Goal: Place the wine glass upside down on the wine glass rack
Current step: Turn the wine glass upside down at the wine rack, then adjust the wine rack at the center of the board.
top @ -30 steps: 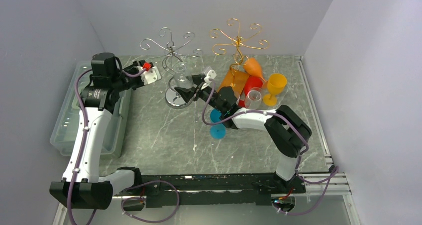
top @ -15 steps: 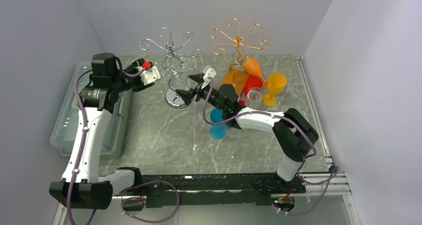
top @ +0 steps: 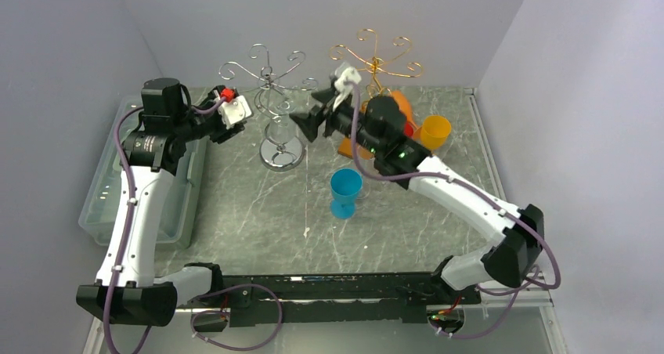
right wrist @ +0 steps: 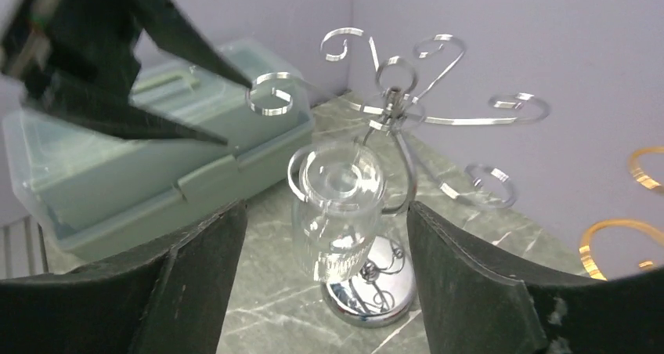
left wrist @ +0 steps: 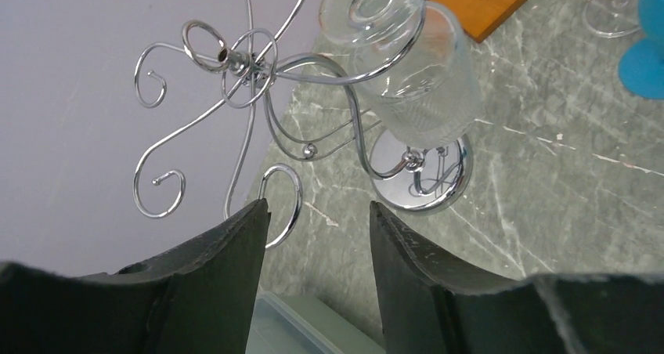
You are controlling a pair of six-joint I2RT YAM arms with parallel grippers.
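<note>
The clear wine glass (top: 283, 124) hangs upside down on the silver rack (top: 269, 75). Its foot sits in one of the wire loops and its bowl points down above the rack's round base. In the left wrist view the foot is cradled in the loop, and nothing touches the bowl.

The right gripper (top: 307, 121) is just beside the glass on its right, with its jaws spread wide. In the right wrist view the glass shows between the two fingers (right wrist: 196, 268) with a clear gap on either side, so this claw holds nothing. The right arm stretches from its base at the near right corner diagonally up and left across the marble table (top: 250, 213). Its wrist is raised above the orange glass (top: 435, 131) and its fingers point left at the rack.

The left gripper (top: 229, 124) is on the rack's other side, a little apart from it. It is also parted and empty, and it faces the wire curls. The left arm rises along the table's left edge over the clear plastic bin (top: 102, 205), bends at the top and turns right toward the rack.

A blue glass (top: 345, 191) stands upright nearer the middle of the table, well clear of both claws. A gold rack (top: 376, 60) stands behind the right wrist.
</note>
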